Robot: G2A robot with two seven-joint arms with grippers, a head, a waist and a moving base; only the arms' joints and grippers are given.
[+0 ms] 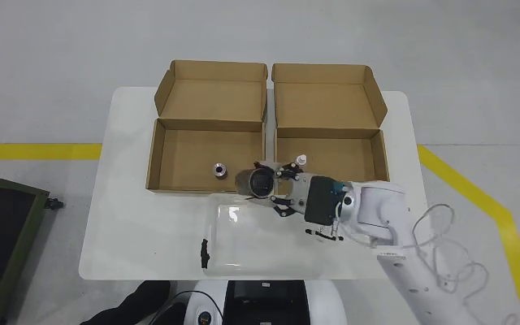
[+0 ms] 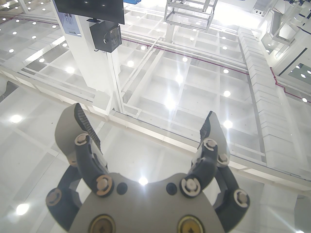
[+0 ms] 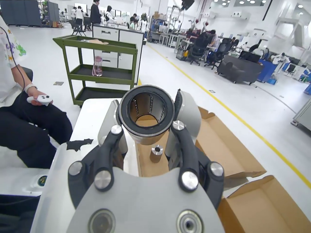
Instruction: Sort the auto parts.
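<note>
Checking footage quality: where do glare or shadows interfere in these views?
Left wrist view: ceiling lamps flare in starbursts behind the open left gripper. Right wrist view: even light; the bearing has a shaded bore. Top view: clear tray glints faintly.

The bench (image 1: 122, 203) is white. The left box (image 1: 183, 158) and the right box (image 1: 333, 158) are plain brown cardboard. The cylindrical part (image 3: 147, 115) is silver with a black rim, and the small part (image 1: 219, 169) is silver-grey. The right gripper (image 3: 147, 98) has white fingers (image 3: 188, 107) on black links. The left gripper (image 2: 143, 109) has grey fingers (image 2: 64, 132) with black ribbed pads. The tray (image 1: 268, 244) is clear, with a black scrap (image 1: 203, 252) at its left. The floor stripe (image 1: 49, 151) is yellow and the cart (image 3: 102, 47) is olive green.
</note>
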